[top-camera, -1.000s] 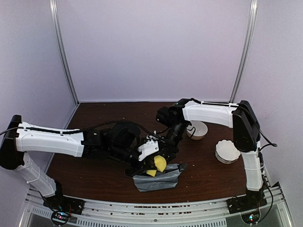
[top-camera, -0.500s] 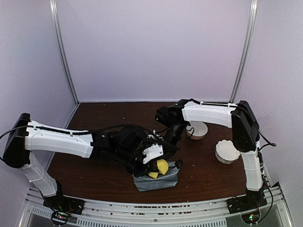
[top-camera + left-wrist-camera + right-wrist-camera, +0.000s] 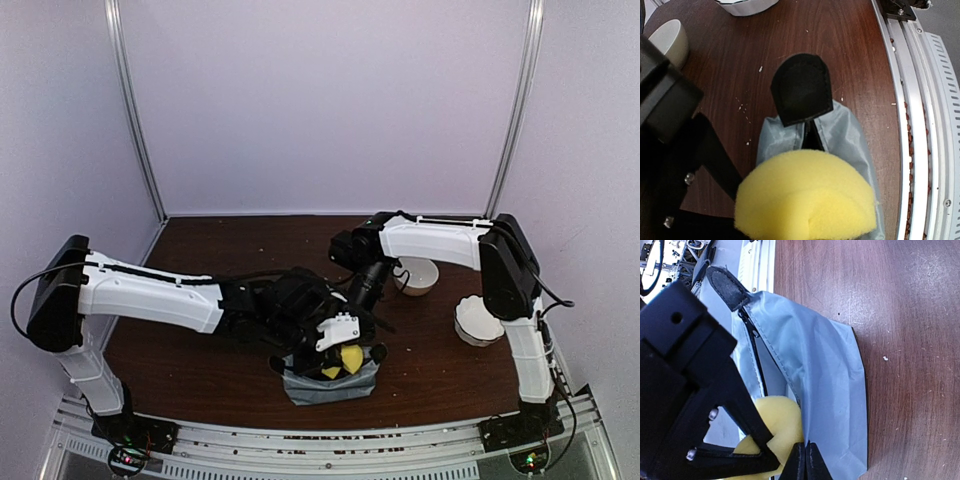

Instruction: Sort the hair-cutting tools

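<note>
No tools show, so they likely lie inside the limp pouch (image 3: pixel 330 383) at the table's (image 3: pixel 200 370) front edge, where the left gripper (image 3: pixel 807 197) holds a yellow sponge and the right gripper (image 3: pixel 805 460) sits pinched closed at its mouth; scissors would be stiff and slick, best taken by the handles.

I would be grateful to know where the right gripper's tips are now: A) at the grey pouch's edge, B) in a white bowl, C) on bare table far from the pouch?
A: the right wrist view shows the right gripper shut on the edge of the pouch.
</note>
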Controlling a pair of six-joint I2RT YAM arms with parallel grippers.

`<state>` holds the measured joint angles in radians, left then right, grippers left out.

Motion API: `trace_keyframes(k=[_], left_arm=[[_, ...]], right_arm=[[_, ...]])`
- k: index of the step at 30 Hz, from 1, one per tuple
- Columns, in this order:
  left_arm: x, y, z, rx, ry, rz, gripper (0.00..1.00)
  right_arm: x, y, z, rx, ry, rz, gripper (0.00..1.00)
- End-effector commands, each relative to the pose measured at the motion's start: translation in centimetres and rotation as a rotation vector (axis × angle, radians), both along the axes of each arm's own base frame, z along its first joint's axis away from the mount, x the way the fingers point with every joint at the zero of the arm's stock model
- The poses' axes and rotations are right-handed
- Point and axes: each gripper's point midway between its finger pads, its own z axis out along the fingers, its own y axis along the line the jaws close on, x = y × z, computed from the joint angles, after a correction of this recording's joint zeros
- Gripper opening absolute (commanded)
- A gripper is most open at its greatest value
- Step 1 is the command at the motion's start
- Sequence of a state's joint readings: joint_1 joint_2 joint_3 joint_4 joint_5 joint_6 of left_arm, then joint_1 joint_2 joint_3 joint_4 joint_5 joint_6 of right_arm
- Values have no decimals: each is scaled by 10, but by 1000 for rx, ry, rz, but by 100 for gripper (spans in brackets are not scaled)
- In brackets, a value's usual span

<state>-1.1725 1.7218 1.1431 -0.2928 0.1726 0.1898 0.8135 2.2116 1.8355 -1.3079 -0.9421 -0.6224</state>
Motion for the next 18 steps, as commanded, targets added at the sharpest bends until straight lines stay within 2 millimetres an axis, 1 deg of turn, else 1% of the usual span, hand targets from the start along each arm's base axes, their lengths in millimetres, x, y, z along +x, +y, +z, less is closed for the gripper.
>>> trace_keyframes(k=[1,4,6,9,13,15,18], left_arm=[[5,10,-11,64,-39,-3,0],[2,18,-19,93,-21,5,0],[-4,22,-20,93,2,-4,0],[-11,22,-20,82,34,-20,0],[-11,24,-28,124,31,-16,0],[-5,25,-33,167,5,11,0],[14,32,-36,250,-58,95,0]], right_arm=[[1,5,14,42,46,-10,1],[4,5,17,50,58,-24,1],[6,6,17,51,60,-32,1],[8,8,17,56,66,-47,1],[8,10,18,64,83,-52,1],[7,10,18,63,88,-52,1],[5,9,19,62,95,-49,1]])
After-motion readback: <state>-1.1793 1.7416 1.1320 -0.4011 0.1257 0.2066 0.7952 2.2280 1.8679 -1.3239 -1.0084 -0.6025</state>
